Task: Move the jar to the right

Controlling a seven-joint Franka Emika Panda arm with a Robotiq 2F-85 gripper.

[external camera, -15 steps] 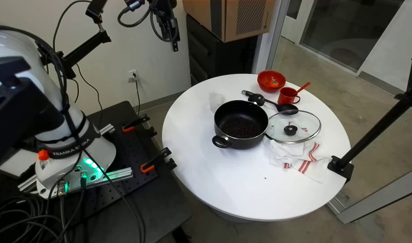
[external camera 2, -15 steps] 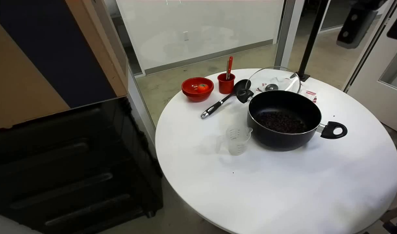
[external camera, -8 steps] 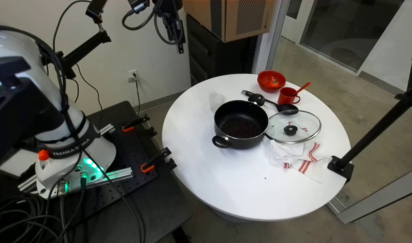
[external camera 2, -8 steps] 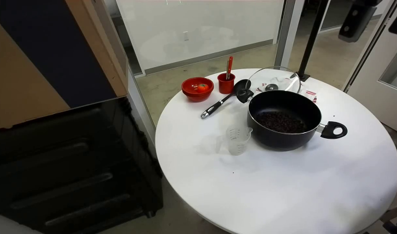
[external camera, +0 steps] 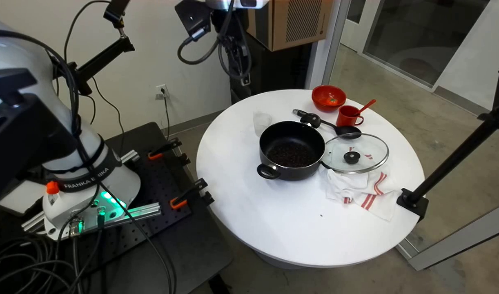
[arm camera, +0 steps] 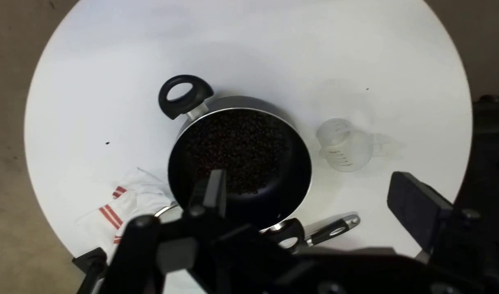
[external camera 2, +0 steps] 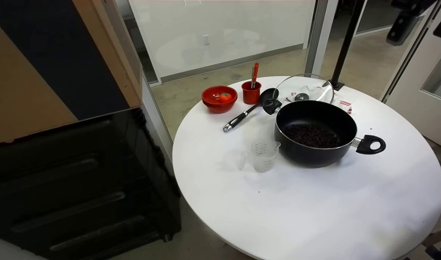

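Observation:
The jar is a small clear-whitish measuring cup with marks and a handle. It stands upright on the white table in both exterior views (external camera: 262,122) (external camera 2: 264,157). In the wrist view the jar (arm camera: 351,152) is just right of the black pot (arm camera: 239,103), with a small gap between them. My gripper (arm camera: 308,179) is open and empty; its fingers stand wide apart. It hangs high above the table, with the jar ahead of the space between the fingers in the wrist view. In an exterior view the gripper (external camera 2: 420,33) shows at the top right.
The pot holds dark beans. A black ladle (external camera 2: 238,121), a red bowl (external camera 2: 219,105) with a tomato and a red cup (external camera 2: 251,94) stand behind the jar. A glass lid (external camera: 351,167) lies on a striped towel (external camera: 380,196). A cardboard box (external camera: 294,24) is beside the arm.
My arm has moved right and down in an exterior view, closer to the table. The gripper has stayed open. The jar, pot and other things have not moved.

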